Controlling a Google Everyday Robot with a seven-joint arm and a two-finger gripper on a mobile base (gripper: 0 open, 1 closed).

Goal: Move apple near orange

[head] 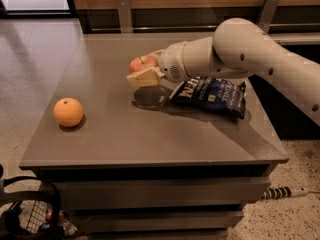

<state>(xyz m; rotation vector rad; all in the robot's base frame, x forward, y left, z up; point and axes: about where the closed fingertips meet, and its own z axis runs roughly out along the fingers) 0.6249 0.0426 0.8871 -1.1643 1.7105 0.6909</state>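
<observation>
The red apple (142,63) with a yellowish blush sits between the fingers of my gripper (144,70), held above the grey table (150,139) near its middle. The gripper is shut on the apple; a cream finger (144,78) crosses in front of it. The apple's shadow falls on the table below. The orange (68,112) rests on the table near the left front edge, well to the left of and nearer than the apple.
A dark blue chip bag (212,95) lies on the table right of the gripper, under my arm (240,54). A wooden wall with a counter runs behind. A wire basket (25,219) stands on the floor at lower left.
</observation>
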